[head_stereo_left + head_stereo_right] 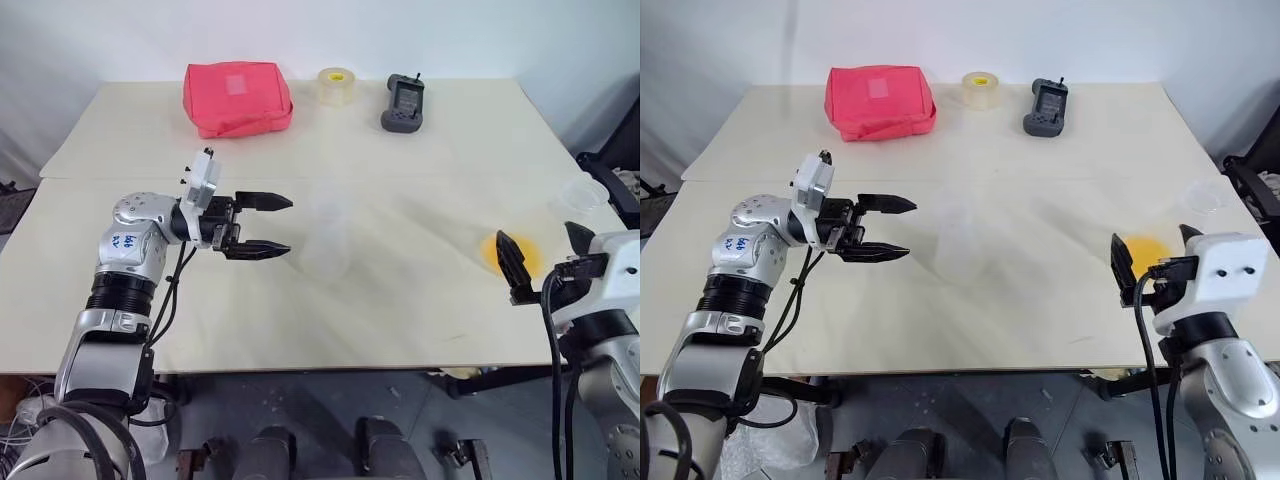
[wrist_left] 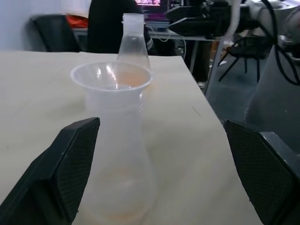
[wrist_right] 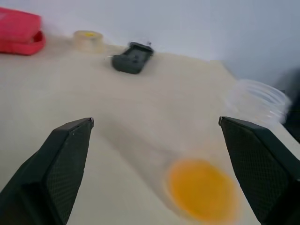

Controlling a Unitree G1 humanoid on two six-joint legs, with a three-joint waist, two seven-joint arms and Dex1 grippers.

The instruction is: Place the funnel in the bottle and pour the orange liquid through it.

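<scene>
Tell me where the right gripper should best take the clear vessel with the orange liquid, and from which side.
Probably at the shoulder just below the narrow neck, coming in level from the robot's side. The vessel stands upright and widens downward, and the open right gripper faces it.

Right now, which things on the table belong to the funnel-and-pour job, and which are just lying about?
For the job: funnel, sitting in the mouth of the bottle; orange liquid, near the table's right edge.
Lying about: red pouch; tape roll; black handset.
</scene>
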